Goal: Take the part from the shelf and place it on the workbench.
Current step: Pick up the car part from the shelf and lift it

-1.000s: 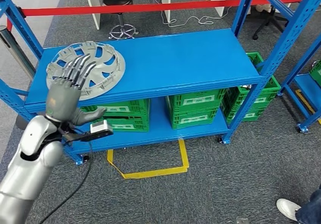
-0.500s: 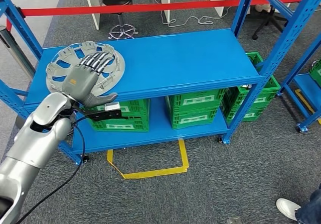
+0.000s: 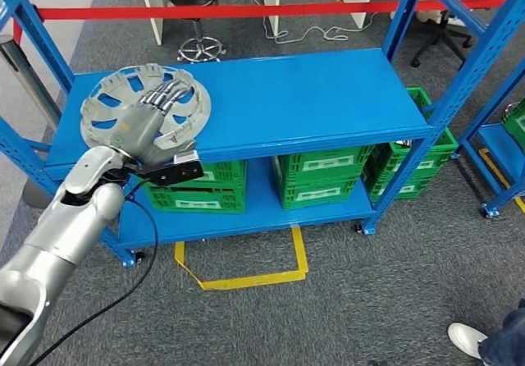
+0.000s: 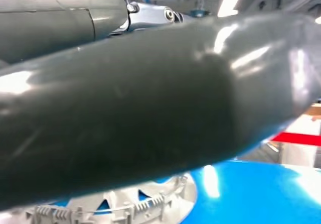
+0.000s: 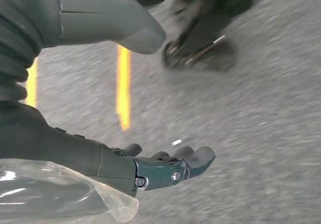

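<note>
On the blue metal shelf's top deck [image 3: 297,95], you see the round grey slotted plastic part [image 3: 111,103] lying directly under the left hand [image 3: 145,124], fingers spread flat, gripping nothing.

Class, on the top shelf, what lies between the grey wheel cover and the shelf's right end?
Nothing: in the head view, bare blue shelf runs from the wheel cover to the right end.

The part [image 3: 145,107] is light grey with cut-out openings. The shelf [image 3: 297,95] is bright blue. The crates [image 3: 321,173] below are green with white labels. The left hand [image 3: 148,120] is dark grey, the arm silver. The floor carpet [image 3: 384,292] is grey with yellow tape lines [image 3: 248,280]. A red barrier tape [image 3: 248,11] runs behind.
</note>
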### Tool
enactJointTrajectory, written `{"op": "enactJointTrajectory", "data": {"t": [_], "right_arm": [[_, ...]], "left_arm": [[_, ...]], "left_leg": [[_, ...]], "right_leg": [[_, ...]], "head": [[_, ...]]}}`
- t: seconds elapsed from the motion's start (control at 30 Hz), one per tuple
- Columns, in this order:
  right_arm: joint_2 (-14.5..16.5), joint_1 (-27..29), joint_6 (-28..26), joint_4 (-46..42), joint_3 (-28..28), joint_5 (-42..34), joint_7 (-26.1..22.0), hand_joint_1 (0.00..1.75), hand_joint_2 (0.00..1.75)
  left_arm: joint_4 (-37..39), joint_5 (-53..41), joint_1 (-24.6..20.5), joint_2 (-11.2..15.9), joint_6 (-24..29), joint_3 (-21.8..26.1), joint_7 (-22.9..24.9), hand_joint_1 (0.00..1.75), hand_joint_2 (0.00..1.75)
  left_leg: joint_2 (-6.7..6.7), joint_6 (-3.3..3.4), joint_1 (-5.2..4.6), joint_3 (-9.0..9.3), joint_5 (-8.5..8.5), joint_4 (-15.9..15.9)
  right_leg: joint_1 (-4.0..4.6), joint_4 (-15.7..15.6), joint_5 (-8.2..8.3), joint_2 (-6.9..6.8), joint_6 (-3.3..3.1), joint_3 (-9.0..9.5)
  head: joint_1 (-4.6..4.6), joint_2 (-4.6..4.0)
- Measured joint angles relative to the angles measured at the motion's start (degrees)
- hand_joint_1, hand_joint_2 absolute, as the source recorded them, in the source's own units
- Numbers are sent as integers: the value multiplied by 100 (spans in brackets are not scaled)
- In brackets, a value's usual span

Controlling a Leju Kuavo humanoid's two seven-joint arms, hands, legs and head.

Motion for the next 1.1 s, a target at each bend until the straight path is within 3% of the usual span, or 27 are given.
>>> {"op": "enactJointTrajectory", "data": {"t": [0.07, 0.1, 0.2, 0.27, 0.4, 0.47, 0.53, 0.57, 0.6, 0.67, 0.73, 0.77, 0.9, 0.97, 1.03, 1.07, 1.1], "right_arm": [[-91, 22, -90, 1, 61, 243, 484, 0, 175], [-139, 31, -104, 1, 95, 338, 736, 0, 175], [-252, 39, -85, 5, 134, 449, 1343, 0, 175], [-275, 37, -77, 12, 148, 473, 1534, 0, 175], [-281, 52, -86, 15, 163, 497, 1784, 0, 175], [-281, 45, -66, 16, 167, 513, 1816, 0, 175], [-278, 39, -28, 19, 174, 540, 1777, 0, 175], [-275, 42, -9, 21, 183, 572, 1735, 0, 131], [-273, 45, 8, 23, 203, 622, 1678, 0, 87], [-266, 48, 22, 27, 281, 753, 1516, 0, 0], [-235, 44, 11, 41, 369, 851, 1301, 0, 0], [-221, 42, -1, 48, 404, 878, 1192, 0, 0], [-208, 49, -50, 63, 512, 942, 952, 0, 0], [-206, 44, -61, 65, 552, 962, 925, 0, 0], [-205, 41, -64, 66, 578, 975, 920, 0, 0], [-205, 43, -65, 66, 586, 978, 922, 0, 0], [-205, 46, -65, 66, 592, 980, 925, 0, 0]], "left_arm": [[106, 35, -58, -78, -79, -8, 46, 0, 0], [173, 62, -97, -128, -115, -14, 56, 0, 0], [393, 133, -274, -266, -143, -28, 76, 0, 0], [525, 154, -393, -321, -136, -35, 96, 0, 0], [727, 142, -475, -408, -85, -54, 162, 0, 0], [819, 92, -518, -438, -48, -67, 231, 0, 0], [945, 37, -555, -456, -27, -81, 322, 0, 0], [1014, 17, -562, -467, -25, -90, 356, 0, 0], [1078, 3, -570, -479, -26, -96, 380, 0, 0], [1193, -4, -615, -503, -29, -104, 408, 0, 0], [1299, -18, -691, -520, -27, -113, 429, 0, 0], [1349, -32, -721, -528, -24, -120, 434, 0, 0], [1478, -92, -761, -587, 10, -146, 466, 0, 0], [1532, -124, -778, -622, 27, -157, 503, 0, 0], [1601, -148, -784, -652, 33, -172, 533, 0, 0], [1638, -161, -780, -668, 35, -183, 546, 0, 0], [1675, -177, -778, -683, 38, -193, 561, 0, 0]], "left_leg": [[8, -5, 3, 4, -6, 2], [8, -16, 9, 12, -14, 6], [9, -116, 28, 35, -87, 68], [15, -181, 5, -3, -126, 135], [20, -250, 6, -38, -221, 229], [-62, -278, 18, -268, -511, 751], [-116, -275, 14, -676, -824, 1567], [-123, -260, 7, -822, -856, 1815], [-126, -232, -4, -879, -767, 1851], [-147, -124, -45, -717, -291, 1284], [-193, 3, -92, -478, 76, 606], [-211, 40, -116, -411, 134, 405], [-205, 19, -96, -313, 114, 145], [-195, 10, -60, -255, 139, 72], [-194, 18, -62, -249, 135, 70], [-193, 17, -62, -246, 129, 72], [-193, 13, -60, -240, 121, 75]], "right_leg": [[-10, 535, -75, -3, 29, -324], [-17, 502, 49, -10, 40, -354], [-33, -489, 661, -106, 74, 25], [-19, -848, 725, -147, 22, 187], [-15, -861, 663, -69, -163, 192], [-17, -868, 661, -31, -226, 206], [-1, -867, 651, 17, -258, 213], [11, -866, 646, 41, -267, 221], [24, -866, 640, 65, -275, 231], [54, -867, 628, 108, -289, 261], [71, -873, 623, 135, -287, 264], [67, -878, 630, 141, -271, 247], [66, -869, 615, 107, -162, 170], [62, -486, 403, 43, -115, -23], [49, 258, 112, 8, -76, -404], [43, 535, 58, 4, -58, -569], [39, 617, 110, 1, -44, -641]], "head": [[-1, 0], [2, 0], [12, 0], [19, 0], [-20, 0], [-34, 0], [-43, 0], [-44, 0], [-45, 0], [-49, 0], [-35, 0], [-33, 0], [-38, 0], [-21, 0], [-13, 0], [-15, 0], [-14, 0]]}}
